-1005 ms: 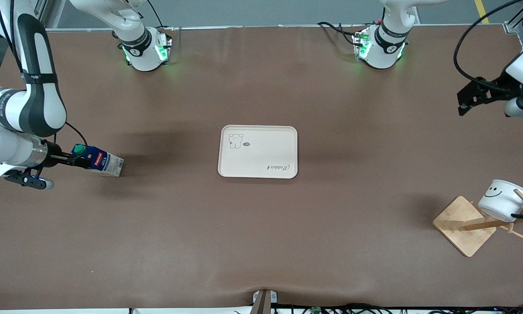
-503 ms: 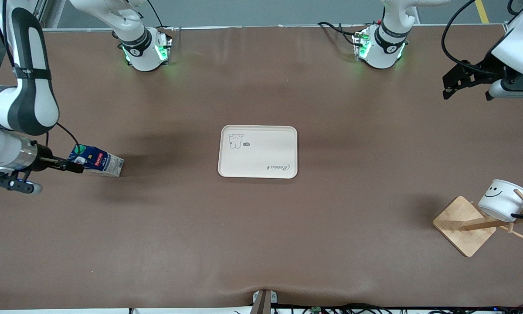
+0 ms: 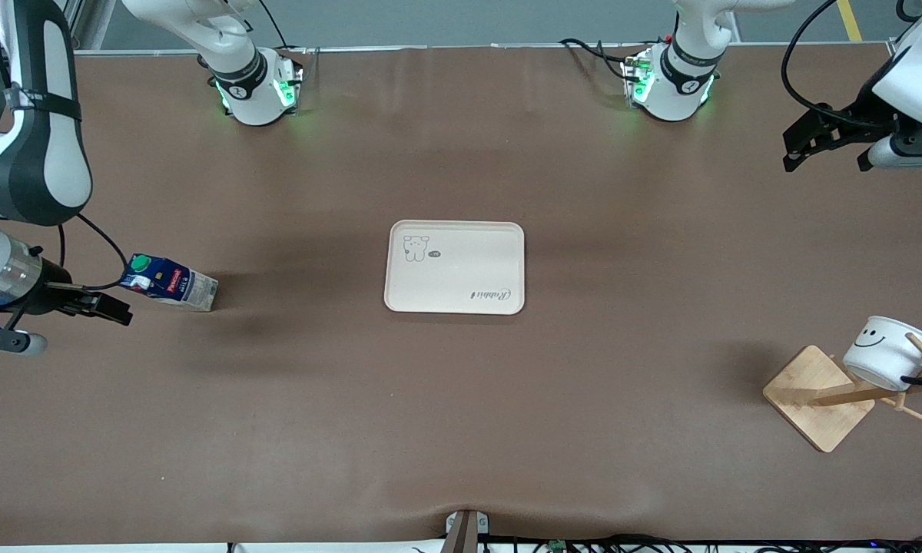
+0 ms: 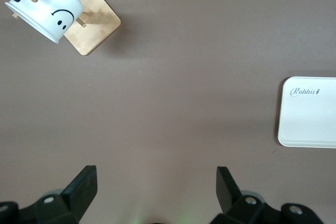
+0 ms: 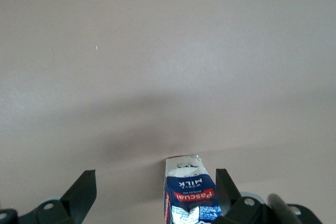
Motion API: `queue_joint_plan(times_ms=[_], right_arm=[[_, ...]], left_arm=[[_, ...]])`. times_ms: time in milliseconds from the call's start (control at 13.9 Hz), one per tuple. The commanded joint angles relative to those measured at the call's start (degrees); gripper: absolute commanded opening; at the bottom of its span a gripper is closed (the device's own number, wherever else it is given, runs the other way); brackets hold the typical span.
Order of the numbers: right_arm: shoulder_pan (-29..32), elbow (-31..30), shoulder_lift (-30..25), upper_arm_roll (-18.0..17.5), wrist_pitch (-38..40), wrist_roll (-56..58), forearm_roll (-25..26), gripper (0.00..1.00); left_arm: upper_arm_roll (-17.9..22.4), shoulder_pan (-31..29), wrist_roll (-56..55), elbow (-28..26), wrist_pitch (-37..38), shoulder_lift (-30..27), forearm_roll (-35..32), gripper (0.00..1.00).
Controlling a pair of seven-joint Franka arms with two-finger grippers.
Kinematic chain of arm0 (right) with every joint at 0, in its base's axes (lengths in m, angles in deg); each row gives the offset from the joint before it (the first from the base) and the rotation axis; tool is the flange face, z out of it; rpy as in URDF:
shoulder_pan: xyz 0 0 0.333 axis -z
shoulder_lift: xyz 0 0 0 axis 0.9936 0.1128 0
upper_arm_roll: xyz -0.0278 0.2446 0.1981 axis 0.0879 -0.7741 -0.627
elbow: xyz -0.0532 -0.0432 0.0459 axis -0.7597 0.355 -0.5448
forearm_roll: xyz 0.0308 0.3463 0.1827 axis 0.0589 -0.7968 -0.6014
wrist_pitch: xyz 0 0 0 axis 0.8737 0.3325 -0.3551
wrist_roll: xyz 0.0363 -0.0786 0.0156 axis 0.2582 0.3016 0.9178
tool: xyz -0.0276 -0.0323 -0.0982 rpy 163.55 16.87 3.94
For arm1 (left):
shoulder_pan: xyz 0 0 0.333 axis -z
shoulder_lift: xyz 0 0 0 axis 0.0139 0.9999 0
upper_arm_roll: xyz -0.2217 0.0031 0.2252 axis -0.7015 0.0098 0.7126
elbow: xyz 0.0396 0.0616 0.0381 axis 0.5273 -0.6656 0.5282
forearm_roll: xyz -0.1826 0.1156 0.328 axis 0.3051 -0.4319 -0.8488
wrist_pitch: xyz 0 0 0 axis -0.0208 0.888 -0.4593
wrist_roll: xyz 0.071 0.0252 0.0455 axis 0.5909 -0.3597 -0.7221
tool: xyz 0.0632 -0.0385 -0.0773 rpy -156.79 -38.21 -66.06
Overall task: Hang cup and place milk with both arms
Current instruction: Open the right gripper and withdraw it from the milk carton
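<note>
1. Brown worktop [image 3: 461, 399] carries a tray [image 3: 455, 266] at its middle.
2. Milk [image 3: 170, 283] stands at the right arm's end, free of the right claw [image 3: 111, 309], fingers apart.
3. Cup [image 3: 887, 352] hangs on the wooden rack [image 3: 822, 395].
4. Left claw [image 3: 803, 144] hovers wide open.

Table [image 3: 461, 430]: milk [image 3: 170, 283]; tray [image 3: 455, 267]; rack [image 3: 820, 398]

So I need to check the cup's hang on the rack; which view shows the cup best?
The front view: the cup shows whole, handle hooked on a wooden rack peg. The left wrist view cuts it off at the frame's edge. The right wrist view lacks it.
</note>
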Motion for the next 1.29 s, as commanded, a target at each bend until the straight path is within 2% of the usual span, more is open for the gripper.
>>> queue_joint_plan(times_ms=[0,144,359,790,1221], right_arm=[[0.3,8.4,0.3,0.0,9.4,0.3,0.0,1.0],[0.0,14.1,0.3,0.0,16.7,0.2,0.4,1.0],[0.3,17.7,-0.2,0.0,21.6,-0.1,-0.1,1.0],[-0.3,19.7,-3.4,-0.1,28.2,-0.7,-0.9,1.0],[-0.2,20.6,-3.8,-0.1,28.1,-0.5,-0.7,1.0]], left_arm=[[0.3,-0.1,-0.8,-0.9,-0.4,-1.2,0.7,1.0],[0.3,-0.1,-1.8,-0.9,-0.5,-1.0,0.6,1.0],[0.2,-0.1,-3.2,-0.9,-0.5,-1.2,0.6,1.0],[0.2,-1.1,-3.0,-0.9,-0.5,-1.3,0.5,1.0],[0.2,-1.7,-2.4,-1.1,-0.3,-1.6,0.5,1.0]])
